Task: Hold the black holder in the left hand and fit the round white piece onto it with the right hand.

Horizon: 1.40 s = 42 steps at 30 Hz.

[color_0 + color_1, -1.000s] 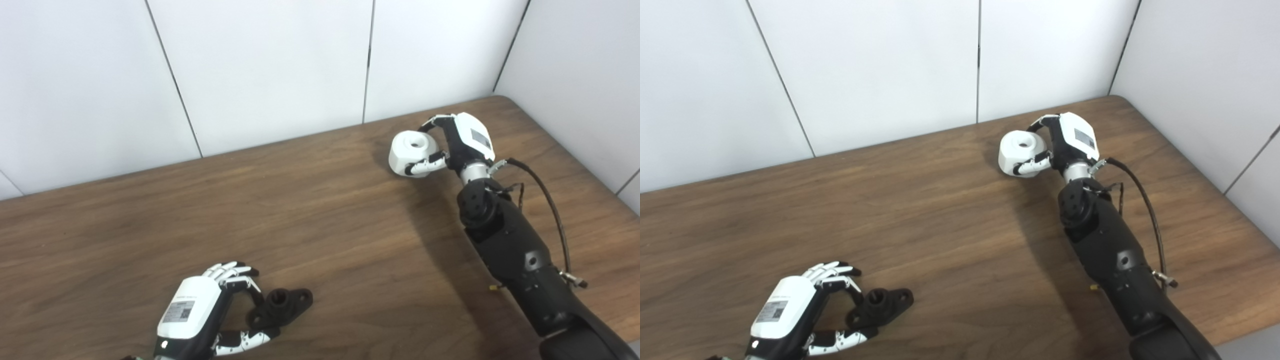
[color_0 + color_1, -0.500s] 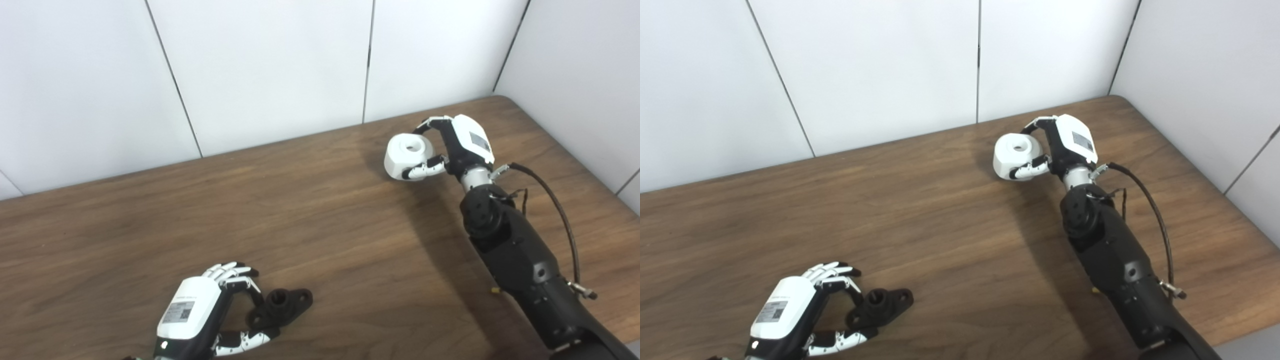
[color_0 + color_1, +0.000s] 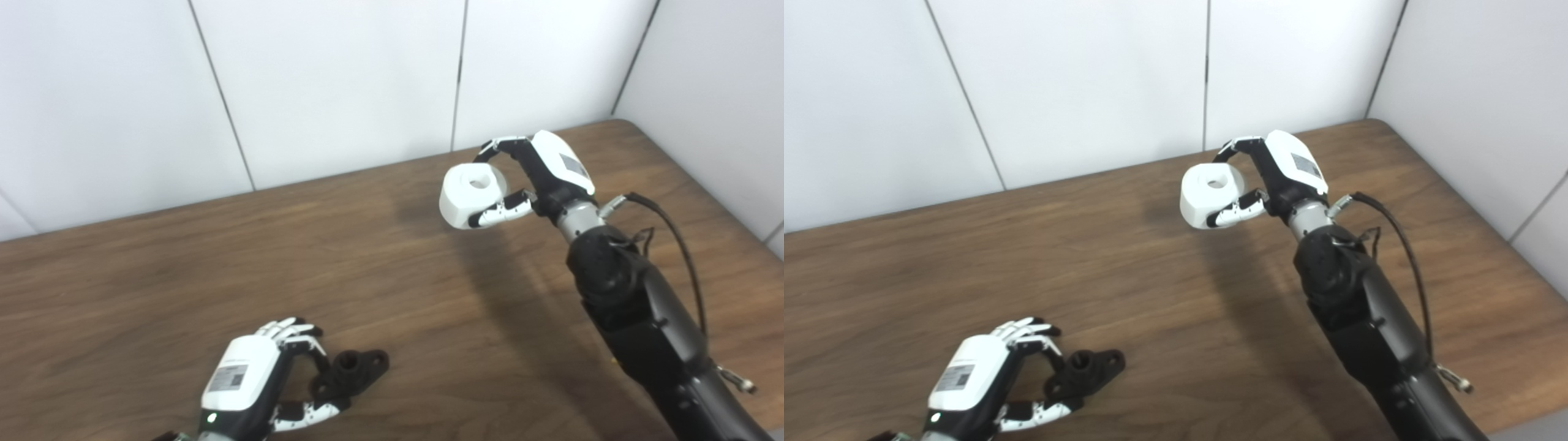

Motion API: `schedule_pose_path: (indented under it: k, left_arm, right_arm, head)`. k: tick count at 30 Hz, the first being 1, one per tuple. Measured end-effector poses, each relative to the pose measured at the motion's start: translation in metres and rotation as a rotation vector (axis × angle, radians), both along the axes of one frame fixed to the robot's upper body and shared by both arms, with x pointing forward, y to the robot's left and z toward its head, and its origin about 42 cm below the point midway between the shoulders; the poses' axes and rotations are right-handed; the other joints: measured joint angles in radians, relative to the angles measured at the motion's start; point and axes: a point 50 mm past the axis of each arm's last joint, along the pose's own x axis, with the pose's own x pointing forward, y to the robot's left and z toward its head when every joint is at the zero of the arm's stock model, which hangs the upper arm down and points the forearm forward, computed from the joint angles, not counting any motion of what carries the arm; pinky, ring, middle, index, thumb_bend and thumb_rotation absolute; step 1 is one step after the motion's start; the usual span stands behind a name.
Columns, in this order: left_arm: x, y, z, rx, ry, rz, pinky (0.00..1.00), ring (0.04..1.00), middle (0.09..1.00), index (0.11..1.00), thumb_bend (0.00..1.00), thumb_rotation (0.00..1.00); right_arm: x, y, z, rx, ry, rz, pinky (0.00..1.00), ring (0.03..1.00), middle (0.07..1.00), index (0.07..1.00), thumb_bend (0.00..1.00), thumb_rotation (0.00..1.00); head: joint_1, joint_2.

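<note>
R hand [image 3: 539, 177] has its fingers [image 3: 499, 211] and thumb wrapped round the round white piece [image 3: 470, 195], firm hold, piece carried clear above the tabletop [image 3: 184, 269] at the far right; its shadow sits on the wood below and to the left. Piece's central hole faces up and a bit toward the cameras.

L hand [image 3: 257, 383] is at the near-left edge, fingers curled around one end of the black holder [image 3: 354, 370]. Holder looks to be resting on the wood, not lifted; can't tell how tight the hold is, but fingers above and thumb below do pinch its near end. Its long axis runs from the L hand out to the right and slightly away; raised round boss w/ a socket sits mid-body, a flat lug w/ a hole at the free end.

Key relation: holder lies well apart from the white piece, down-left and nearer the robot. R hand is the one that has to travel, diagonally toward the L hand. Judgement: piece's hole now points up, so it prob can stay that way up and be lowered onto the boss.

No containers in view; nothing else on the wood
</note>
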Motion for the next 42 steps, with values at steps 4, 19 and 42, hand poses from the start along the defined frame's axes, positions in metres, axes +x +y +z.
schedule_pose_path:
  k: [4,19,42]
  left_arm:
    - [-0.001,-0.008,0.001,0.002,0.001,0.016,0.88,0.874,0.789,0.488,0.52,0.05]
    - [0.002,-0.028,0.004,0.014,-0.001,0.042,0.87,0.863,0.787,0.488,0.52,0.05]
    - [0.003,-0.035,0.007,0.027,0.007,0.045,0.87,0.861,0.785,0.488,0.52,0.05]
  right_arm:
    - [-0.012,0.018,0.011,-0.008,0.016,0.089,0.78,0.849,0.762,0.483,0.52,0.14]
    - [-0.059,0.069,0.015,-0.017,0.14,0.275,0.78,0.871,0.77,0.483,0.52,0.14]
    - [-0.075,0.104,-0.016,0.029,0.232,0.372,0.85,0.886,0.764,0.482,0.52,0.14]
  head:
    - [0.04,0.012]
    - [0.109,0.069]
    - [0.118,0.089]
